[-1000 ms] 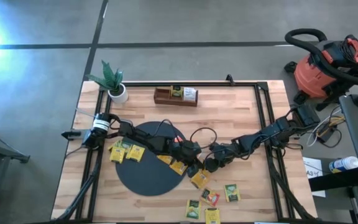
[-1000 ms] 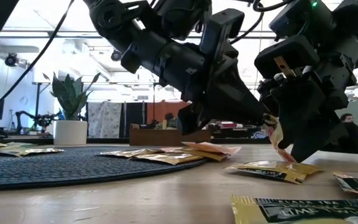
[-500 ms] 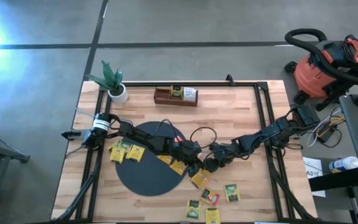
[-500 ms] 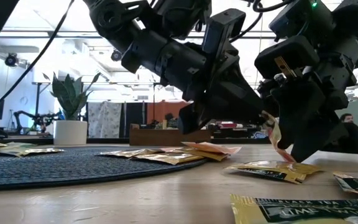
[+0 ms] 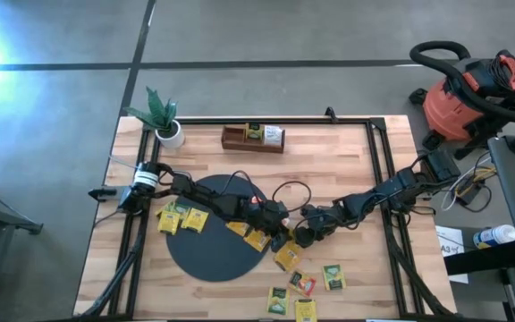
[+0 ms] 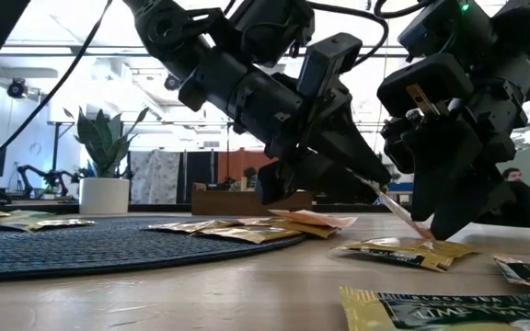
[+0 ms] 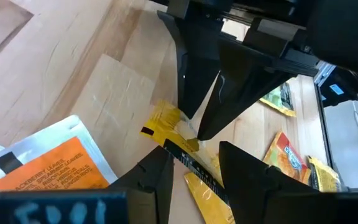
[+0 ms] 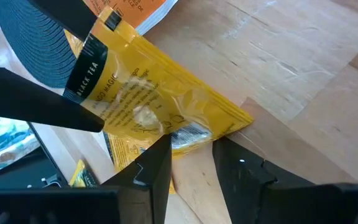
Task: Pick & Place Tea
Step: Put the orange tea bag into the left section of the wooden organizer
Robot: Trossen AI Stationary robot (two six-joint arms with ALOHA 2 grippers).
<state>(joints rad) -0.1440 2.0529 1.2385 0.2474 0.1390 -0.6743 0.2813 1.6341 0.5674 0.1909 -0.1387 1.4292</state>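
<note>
Tea packets [image 5: 304,284] mostly lie loose near the tabletop's [image 5: 347,161] front edge; only two sit in the tray [image 5: 252,137]. Your right tool [image 5: 291,240] stands part open at one end of a yellow packet [image 8: 148,109], and your left tool [image 5: 278,236] stands released around its other end.

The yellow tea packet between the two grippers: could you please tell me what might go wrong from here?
1. The right gripper stands part open at one end of the yellow tea packet, while the left gripper stands open around the other; it could slip or droop.
2. The grippers sit nose to nose, so backing off might bump them or scatter the loose packets below.
</note>
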